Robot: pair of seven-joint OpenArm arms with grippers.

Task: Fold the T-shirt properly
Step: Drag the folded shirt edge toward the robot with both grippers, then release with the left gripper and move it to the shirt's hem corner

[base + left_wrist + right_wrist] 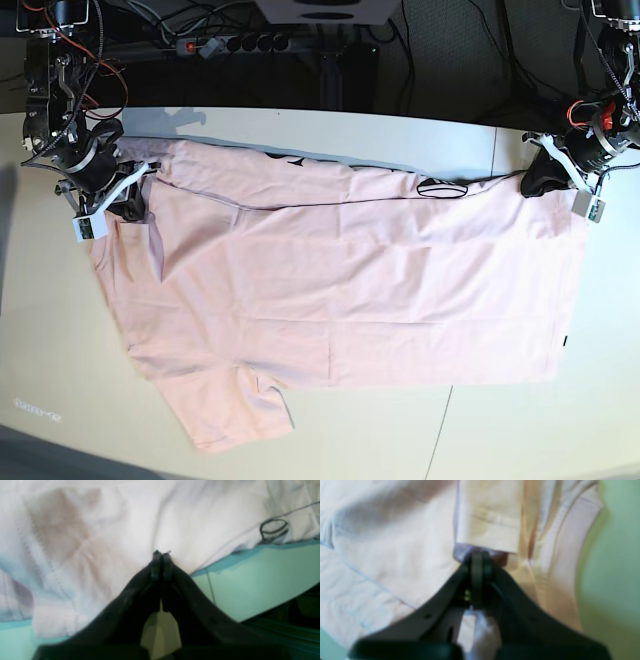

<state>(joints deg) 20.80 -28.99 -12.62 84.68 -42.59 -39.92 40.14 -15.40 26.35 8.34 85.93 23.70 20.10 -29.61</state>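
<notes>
Cotton, thin and limp: T-shirt (pixel 340 290) likely light, soft, quick to sag and wrinkle between two holds, not fragile, not slippery; best pinched at hems, seams or corners where the doubled cloth gives the pads something to bite. Held up by both grippers over the pale table (pixel 500 430), filling the middle of the base view, far edge folded over so a strip of black print shows at upper centre. Long axis lying left to right in that view: sleeve end at the left, one sleeve (pixel 235 415) hanging toward lower left, straight hem down the right side. Left gripper (pixel 545 172) at upper right, jaws pressed together on the shirt's edge in the wrist view (pixel 161 555). Right gripper (pixel 128 205) at upper left, likewise clamped on a bunch of cloth below a folded cuff (pixel 477 560). Both corners to be carried level, at one pace, to keep the fold straight.
</notes>
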